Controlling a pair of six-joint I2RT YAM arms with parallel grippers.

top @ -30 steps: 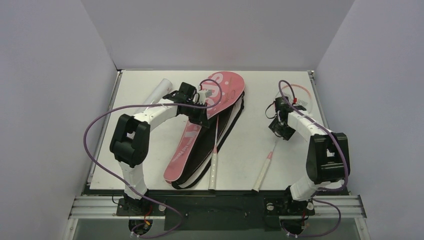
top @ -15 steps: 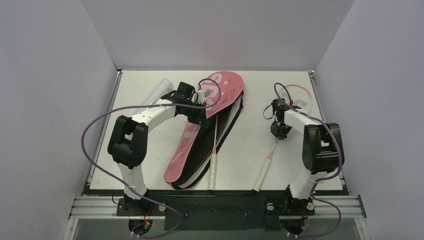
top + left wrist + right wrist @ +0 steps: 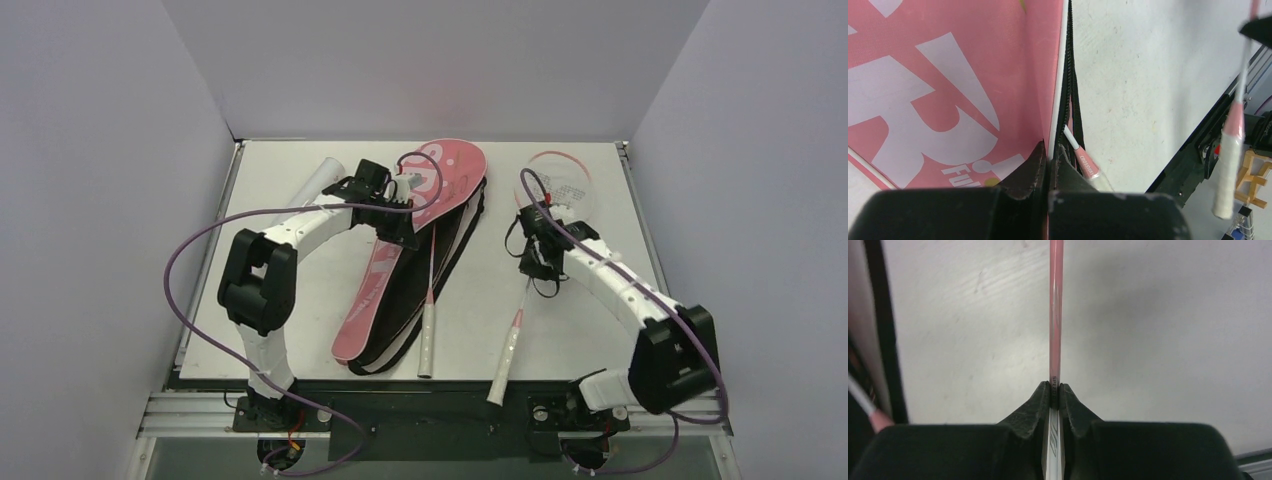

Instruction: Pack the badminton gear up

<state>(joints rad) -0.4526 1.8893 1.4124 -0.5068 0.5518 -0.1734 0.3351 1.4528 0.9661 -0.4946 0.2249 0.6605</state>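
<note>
A long white tube is lying near the far left corner of the worktop. Just right of it, the left gripper is pinching the zipper edge of the pink cover with its jaws fully closed. The cover is stretching from the far edge toward the near edge. One racket is lying on the cover's black side, handle nearward. On the right half, the right gripper is clamping the thin shaft of the second racket, whose handle is poking past the near edge.
</note>
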